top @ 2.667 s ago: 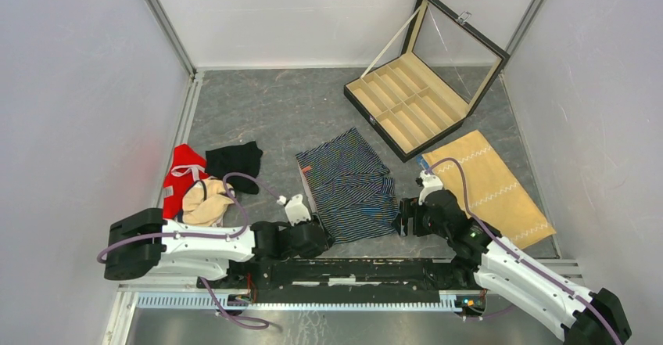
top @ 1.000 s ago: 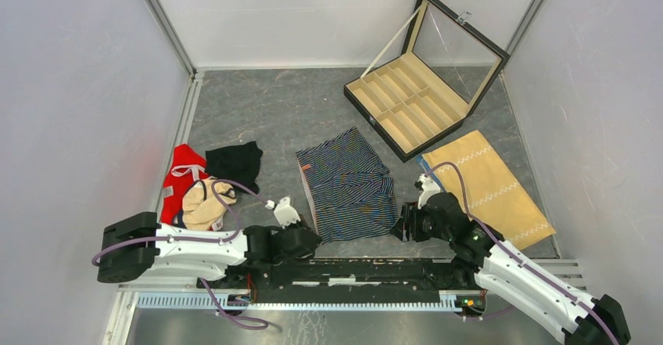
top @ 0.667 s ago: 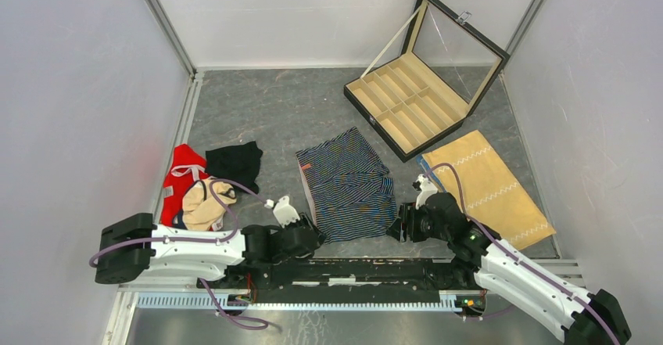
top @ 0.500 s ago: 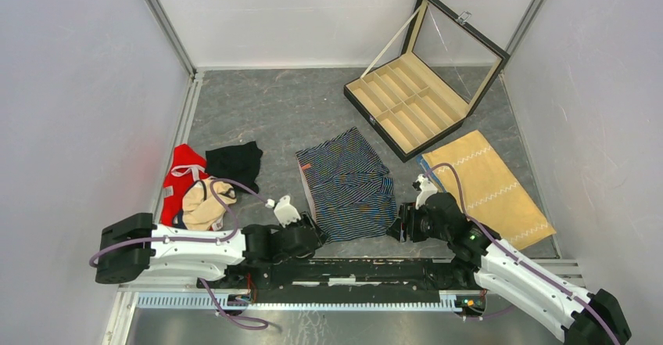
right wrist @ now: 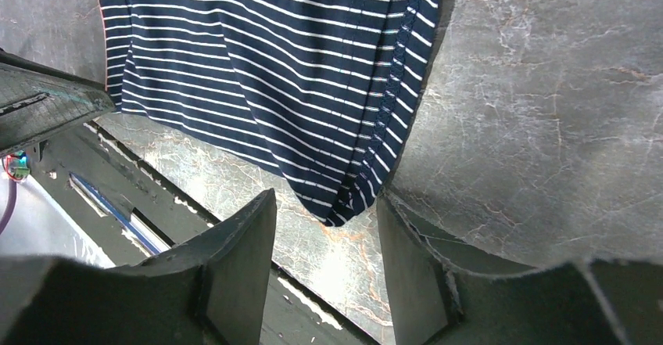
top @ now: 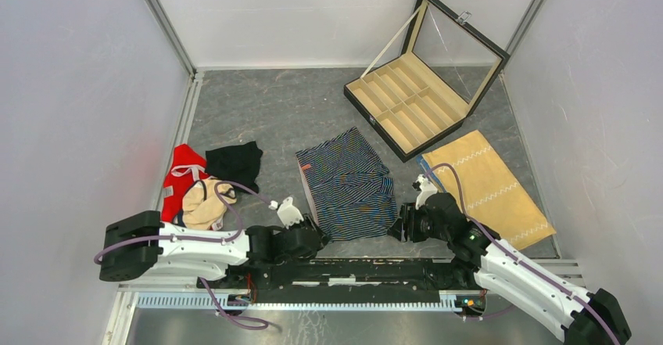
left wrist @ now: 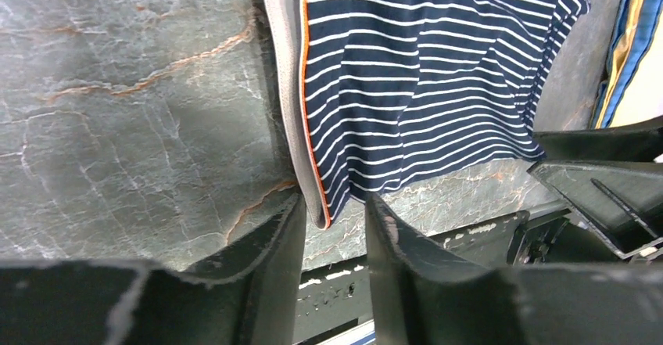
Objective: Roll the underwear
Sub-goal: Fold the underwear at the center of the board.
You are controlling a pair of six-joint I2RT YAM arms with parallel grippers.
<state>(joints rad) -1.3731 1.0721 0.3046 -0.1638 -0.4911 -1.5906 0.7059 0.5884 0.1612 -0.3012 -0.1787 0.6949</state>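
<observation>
Fingers of my left gripper [left wrist: 331, 208] stand apart around the near left corner of the striped underwear [top: 348, 185]; the grey, orange-edged band pokes into the gap with neither pad pressing it. My right gripper [right wrist: 327, 204] is spread the same way, straddling the near right corner of that garment, the hem tip loose between the fingers. From above I see the striped underwear lying flat and a little rumpled on the grey marbled table [top: 266, 114], just beyond both wrists. Left of it, well apart, sits the black underwear [top: 234, 163], touching a red garment [top: 181, 174] and a beige garment [top: 205, 206]. Right of it, near its edge, lies a tan cloth [top: 489, 185] with white zigzag stitching. Beyond its far right corner stands an open box [top: 388, 95] with divided compartments, lid raised.
</observation>
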